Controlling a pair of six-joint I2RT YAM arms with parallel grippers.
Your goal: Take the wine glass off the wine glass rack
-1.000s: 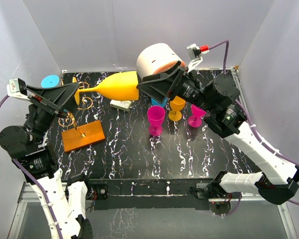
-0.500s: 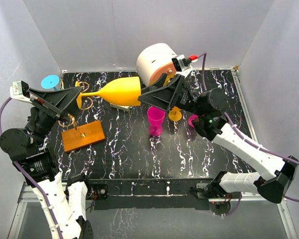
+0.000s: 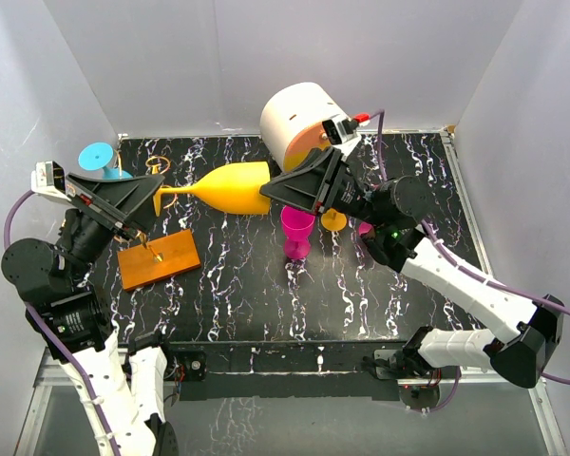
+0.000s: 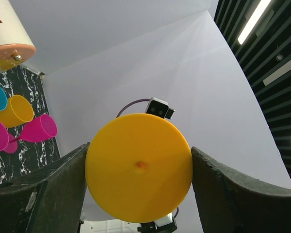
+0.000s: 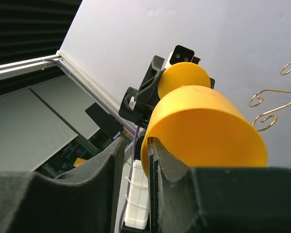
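The yellow wine glass (image 3: 233, 185) lies level in the air above the table, bowl to the right. My left gripper (image 3: 157, 195) is shut on its round foot (image 4: 138, 167), which touches both fingers. My right gripper (image 3: 266, 187) is at the bowl's mouth. One finger (image 5: 167, 167) sits against the rim (image 5: 145, 155), the other stands outside with a small gap. The wine glass rack has an orange base plate (image 3: 166, 258) under the left gripper. Its golden hooks (image 3: 157, 163) curl close to the stem, and the right wrist view shows these hooks (image 5: 276, 104) too.
A white-and-orange round cabinet (image 3: 299, 114) stands at the back. A magenta glass (image 3: 297, 228) and a small orange glass (image 3: 334, 220) stand under the right arm. A blue glass (image 3: 97, 157) is at the back left. White walls enclose the table on three sides.
My right gripper has narrowed around the rim of the bowl. The glass and both grippers have sunk a little towards the table. The left grip on the foot is unchanged.
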